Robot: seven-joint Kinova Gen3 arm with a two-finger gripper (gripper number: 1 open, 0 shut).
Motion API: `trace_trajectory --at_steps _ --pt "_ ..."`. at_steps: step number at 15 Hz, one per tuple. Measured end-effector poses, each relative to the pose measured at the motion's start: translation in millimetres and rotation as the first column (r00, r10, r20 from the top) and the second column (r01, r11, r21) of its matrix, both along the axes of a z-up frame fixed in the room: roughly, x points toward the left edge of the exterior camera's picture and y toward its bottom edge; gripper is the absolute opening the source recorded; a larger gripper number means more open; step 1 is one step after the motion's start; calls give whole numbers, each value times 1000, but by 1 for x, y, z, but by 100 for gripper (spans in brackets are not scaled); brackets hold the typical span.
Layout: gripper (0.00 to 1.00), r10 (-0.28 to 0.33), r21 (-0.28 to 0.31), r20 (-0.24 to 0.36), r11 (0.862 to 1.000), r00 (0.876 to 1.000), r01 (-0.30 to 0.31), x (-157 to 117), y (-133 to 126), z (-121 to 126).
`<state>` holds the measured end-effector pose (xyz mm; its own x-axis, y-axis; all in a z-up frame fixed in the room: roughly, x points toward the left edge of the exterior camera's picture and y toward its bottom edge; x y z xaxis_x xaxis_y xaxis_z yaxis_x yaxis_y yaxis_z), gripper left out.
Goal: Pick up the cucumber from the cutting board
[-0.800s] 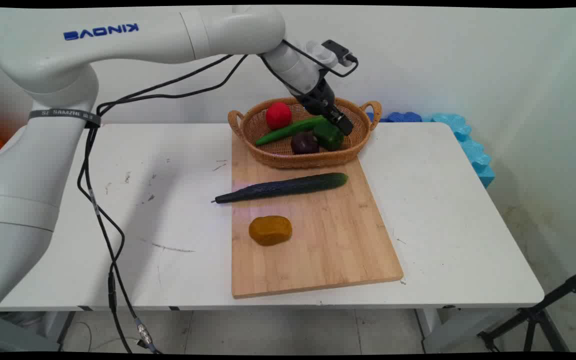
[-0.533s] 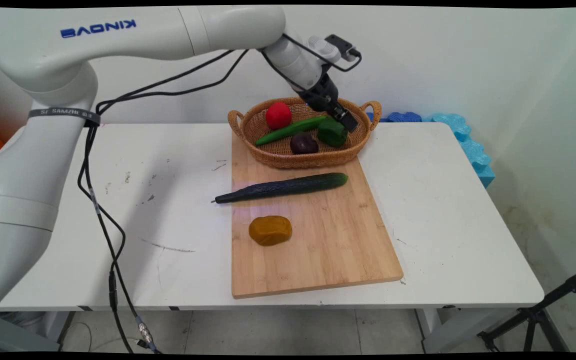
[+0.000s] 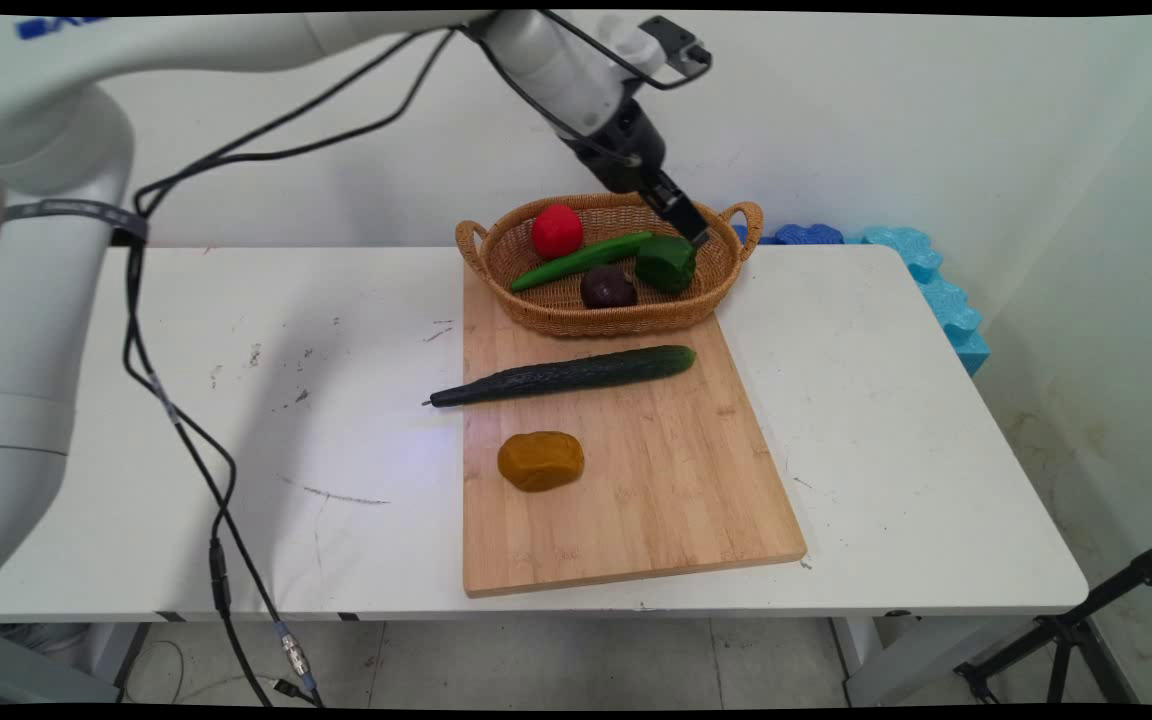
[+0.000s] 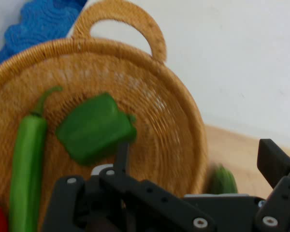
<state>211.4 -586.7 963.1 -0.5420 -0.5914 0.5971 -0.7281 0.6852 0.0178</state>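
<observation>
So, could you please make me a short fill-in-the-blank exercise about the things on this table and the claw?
1. The basket holds ___ vegetables.
2. The cucumber lies on the wooden board, ___ the basket and the orange-brown lump.
3. The claw, above the green bell pepper, is ___ and holds nothing.
Missing words: four; between; open.

White table (image 3: 886,420) — wooden cutting board (image 3: 656,480), cucumber tip overhanging (image 3: 446,398)
</observation>
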Motion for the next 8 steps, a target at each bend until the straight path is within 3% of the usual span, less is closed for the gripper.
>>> trace_trajectory --at_steps 4,8 --pt "100 -57 45 39 997 998 55 33 35 11" --pt "100 -106 88 75 991 992 99 61 67 -1"
